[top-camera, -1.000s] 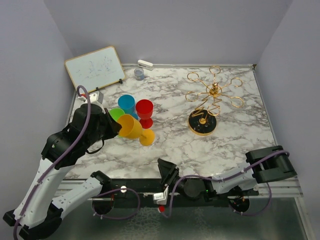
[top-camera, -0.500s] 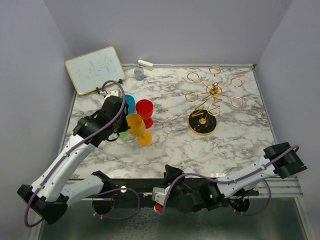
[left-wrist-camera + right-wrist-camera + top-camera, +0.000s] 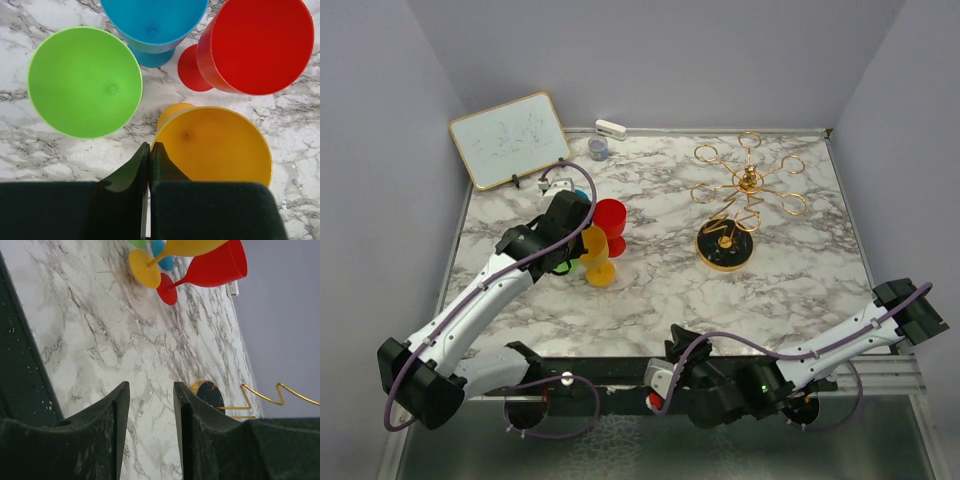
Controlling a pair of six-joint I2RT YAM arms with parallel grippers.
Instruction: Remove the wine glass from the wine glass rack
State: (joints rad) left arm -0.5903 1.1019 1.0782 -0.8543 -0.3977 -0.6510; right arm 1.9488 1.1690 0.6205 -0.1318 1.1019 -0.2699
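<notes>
The gold wine glass rack [image 3: 745, 188] stands at the back right on its round black base [image 3: 725, 250]; no glass hangs on it. Four plastic wine glasses stand together at the left: yellow [image 3: 215, 145], red [image 3: 260, 45], blue [image 3: 152, 20] and green [image 3: 85, 82]. My left gripper [image 3: 150, 147] is shut on the yellow glass's rim [image 3: 595, 250], one finger inside the bowl and one outside; the glass stands upright on the marble. My right gripper [image 3: 150, 390] is open and empty, well above the table's near edge [image 3: 672, 345]. Its view shows the rack's base [image 3: 207, 392].
A whiteboard [image 3: 510, 138] leans at the back left. A small grey cup [image 3: 598, 148] and a white block [image 3: 610, 128] sit by the back wall. The walls close in on three sides.
My left arm has swung the yellow glass from tilted to upright and set its foot down beside the red glass. My right arm has drawn back and stretched along the near edge.
</notes>
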